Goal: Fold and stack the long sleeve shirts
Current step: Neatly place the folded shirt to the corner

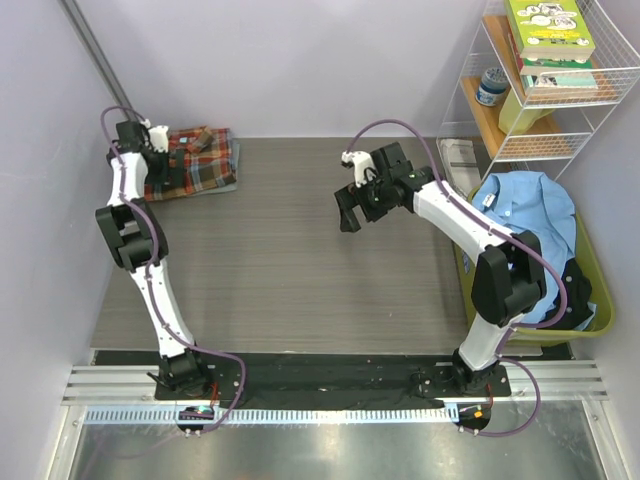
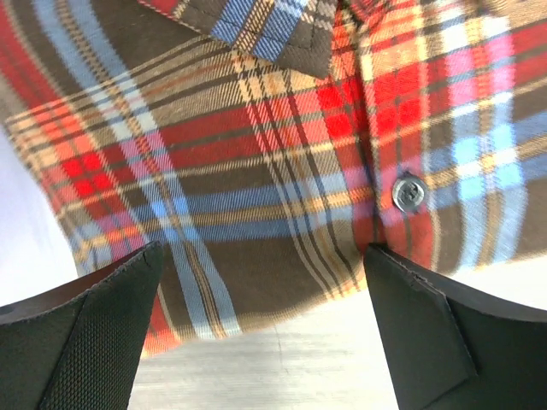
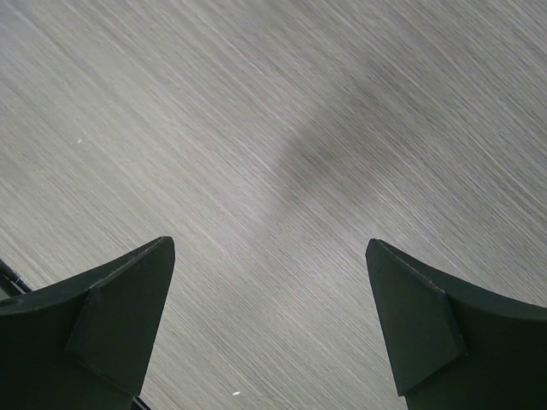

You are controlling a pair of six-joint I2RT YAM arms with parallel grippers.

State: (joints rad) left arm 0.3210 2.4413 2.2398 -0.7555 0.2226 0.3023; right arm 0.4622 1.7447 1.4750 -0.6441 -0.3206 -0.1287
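Note:
The plaid flannel shirt (image 1: 200, 160) lies folded at the table's far left corner, collar and a button showing in the left wrist view (image 2: 282, 145). A thin pale grey cloth edge (image 1: 232, 178) shows under its right side. My left gripper (image 1: 170, 172) is open just above the plaid's edge, with its fingers (image 2: 102, 333) on either side of the hem and nothing held (image 2: 265, 325). My right gripper (image 1: 350, 212) is open and empty above the bare table middle (image 3: 269, 316). A light blue collared shirt (image 1: 525, 210) lies crumpled in the basket at the right.
A green basket (image 1: 590, 300) stands at the right table edge. A white wire shelf (image 1: 560, 90) with books and a jar stands at the back right. A paper sheet (image 1: 458, 155) lies near it. Purple walls close in the left and the back.

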